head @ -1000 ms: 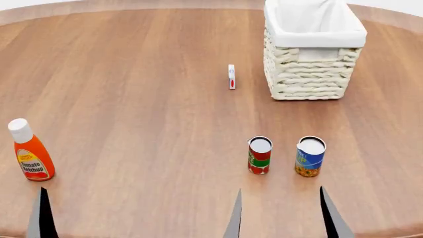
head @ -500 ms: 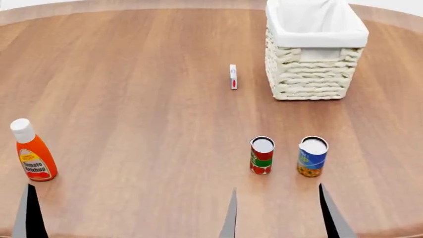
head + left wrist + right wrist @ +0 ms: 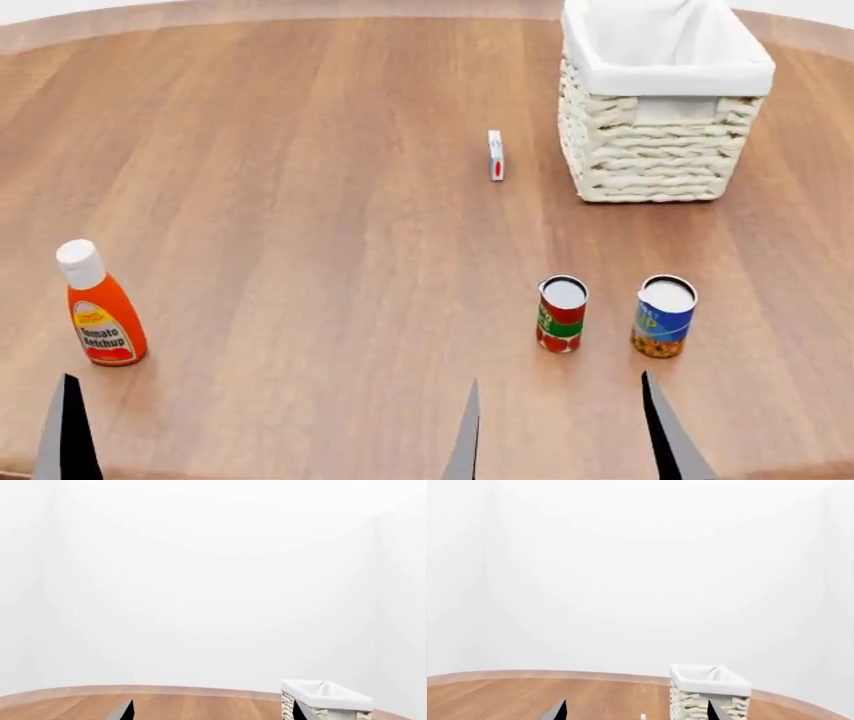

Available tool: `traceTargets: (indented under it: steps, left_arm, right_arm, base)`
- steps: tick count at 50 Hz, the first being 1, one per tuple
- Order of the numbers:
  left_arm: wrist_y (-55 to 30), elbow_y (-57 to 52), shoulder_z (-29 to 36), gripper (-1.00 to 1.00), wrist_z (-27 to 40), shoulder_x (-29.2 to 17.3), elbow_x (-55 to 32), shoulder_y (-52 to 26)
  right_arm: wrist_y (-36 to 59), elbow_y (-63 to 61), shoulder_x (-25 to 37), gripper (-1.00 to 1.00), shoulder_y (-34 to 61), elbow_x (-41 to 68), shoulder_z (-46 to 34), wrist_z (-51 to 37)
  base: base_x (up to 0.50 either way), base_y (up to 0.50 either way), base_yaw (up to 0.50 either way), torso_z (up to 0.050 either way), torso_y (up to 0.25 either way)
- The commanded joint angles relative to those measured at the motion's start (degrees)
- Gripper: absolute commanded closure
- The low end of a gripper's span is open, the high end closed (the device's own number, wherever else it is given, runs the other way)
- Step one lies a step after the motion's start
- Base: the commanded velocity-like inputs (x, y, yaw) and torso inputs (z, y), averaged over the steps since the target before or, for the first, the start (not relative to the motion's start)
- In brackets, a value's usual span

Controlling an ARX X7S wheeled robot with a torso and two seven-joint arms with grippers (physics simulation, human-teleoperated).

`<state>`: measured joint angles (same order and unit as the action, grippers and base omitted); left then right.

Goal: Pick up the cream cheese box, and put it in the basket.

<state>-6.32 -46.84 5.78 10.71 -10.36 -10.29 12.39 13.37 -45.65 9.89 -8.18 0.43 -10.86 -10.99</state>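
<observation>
The cream cheese box (image 3: pixel 495 155) stands on edge on the wooden table, just left of the basket (image 3: pixel 663 160); its top also peeks up in the right wrist view (image 3: pixel 642 716). The wicker basket with white lining shows in both wrist views too (image 3: pixel 325 702) (image 3: pixel 708 692). My right gripper (image 3: pixel 561 384) is open and empty at the near table edge, well short of the box; it also shows in its wrist view (image 3: pixel 637 713). My left gripper (image 3: pixel 212 714) is open and empty; only one of its fingers (image 3: pixel 63 435) shows in the head view, at the near left.
A red-and-green can (image 3: pixel 562 314) and a blue-and-yellow can (image 3: pixel 663 316) stand just ahead of my right gripper, between it and the basket. A ketchup bottle (image 3: pixel 102 318) stands at the near left. The round wooden table (image 3: pixel 294 200) fills the head view.
Everything on the table has slid to the right in the head view, so the view has turned or moved left. Nothing has been grasped; both grippers stay open near the front edge.
</observation>
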Motion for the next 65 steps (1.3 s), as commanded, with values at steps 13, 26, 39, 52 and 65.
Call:
traceTargets:
  steps: [13,26,39,52,65]
  left_arm:
    - [0.29,0.09,0.95,-1.00,1.02,-1.09,-0.25,0.07]
    - [0.85,0.52,1.34,-1.00,1.52,-1.59,-0.34,0.03]
    - [0.88,0.04,1.64,-1.00,2.13,-2.16,-0.58,0.09]
    - [1.15,0.20,1.81,-1.00,2.66,-2.68,-0.69,-0.13]
    - [1.37,0.23,2.20,-1.00,3.19,-3.11,-0.68,-0.12]
  right_arm:
    - [0.10,-0.08,0.81,-1.00,0.24,0.75,-0.82,-1.20]
    - [0.06,-0.18,1.39,-1.00,0.29,1.19,-1.07,-1.72]
    - [-0.30,0.02,1.79,-1.00,0.35,1.65,-1.16,-2.36]
    - [-0.60,0.33,2.47,-1.00,0.50,2.27,-0.68,-2.91]
    - [0.17,-0.68,3.05,-1.00,0.60,2.41,-0.93,-3.41]
  base:
    - [0.17,0.00,0.00,0.000,0.000]
    - [0.19,0.00,0.00,0.000,0.000]
    - [0.19,0.00,0.00,0.000,0.000]
    - [0.19,0.00,0.00,0.000,0.000]
    - [0.19,0.00,0.00,0.000,0.000]
